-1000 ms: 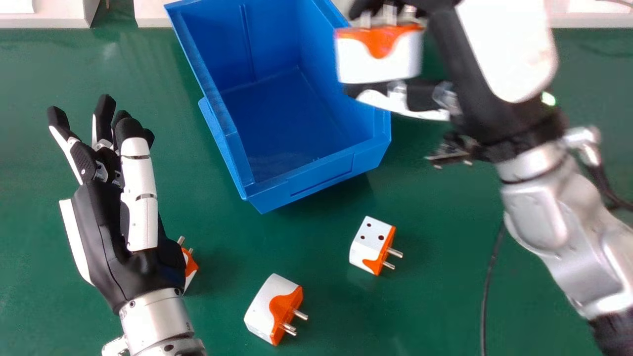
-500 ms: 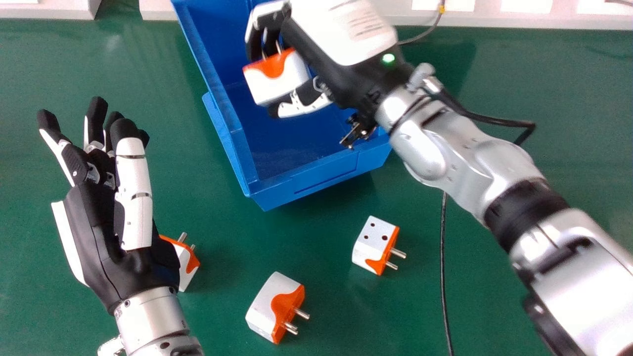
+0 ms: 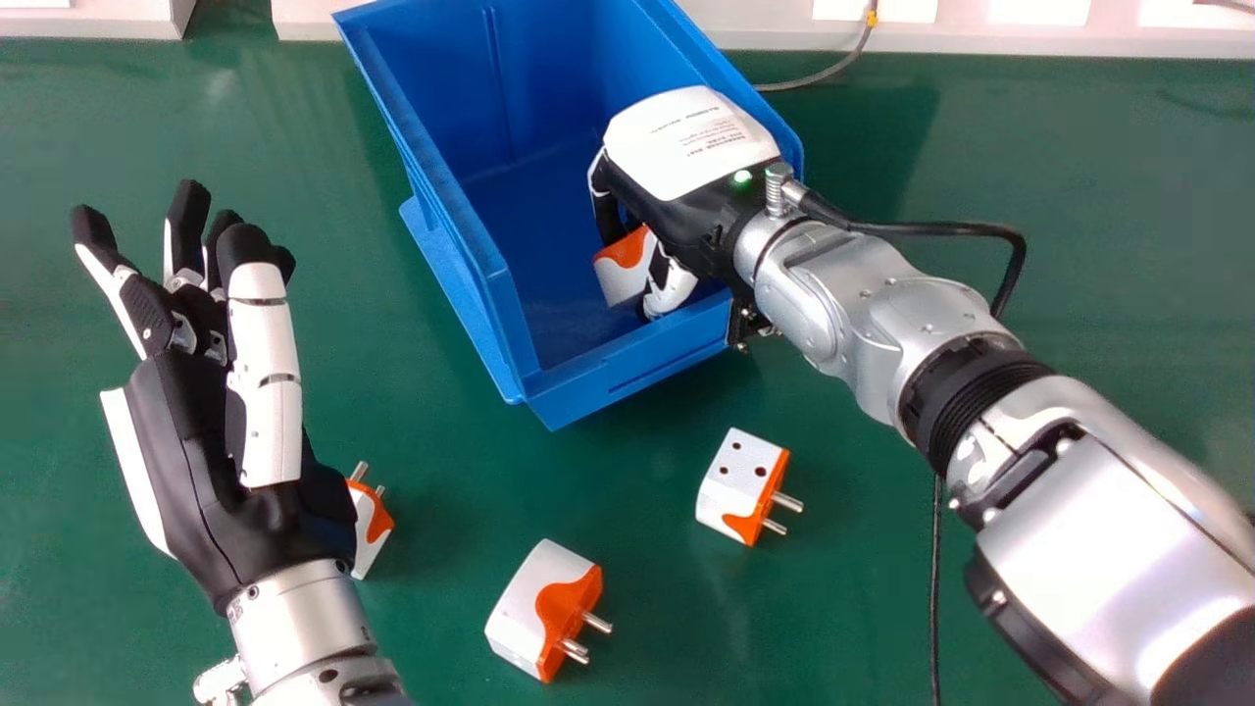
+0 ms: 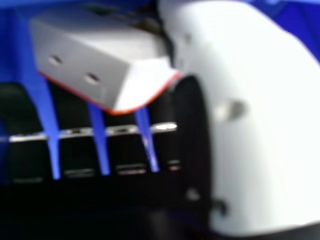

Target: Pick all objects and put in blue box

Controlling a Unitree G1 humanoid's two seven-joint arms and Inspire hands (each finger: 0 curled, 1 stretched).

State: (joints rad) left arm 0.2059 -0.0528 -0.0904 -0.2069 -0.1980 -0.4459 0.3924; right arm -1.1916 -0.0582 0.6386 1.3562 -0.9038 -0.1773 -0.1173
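Inside the blue box, near its front right corner, my right hand is curled round a white and orange adapter. In the right hand view the adapter lies between the fingers and thumb of the right hand. Three more adapters are on the green table: one in front of the box, another nearer the front edge, and a third partly hidden behind my left hand. The left hand is held palm facing right with relaxed fingers, left of the box.
A black cable runs over the table beneath the right forearm, and a thinner cable lies behind the box. Pale panels line the table's far edge. The box's tall left wall stands between the hands.
The right hand came left over the box with the adapter, then went down inside it, shifting slightly right. The box moved a little. The left hand has drifted slightly left.
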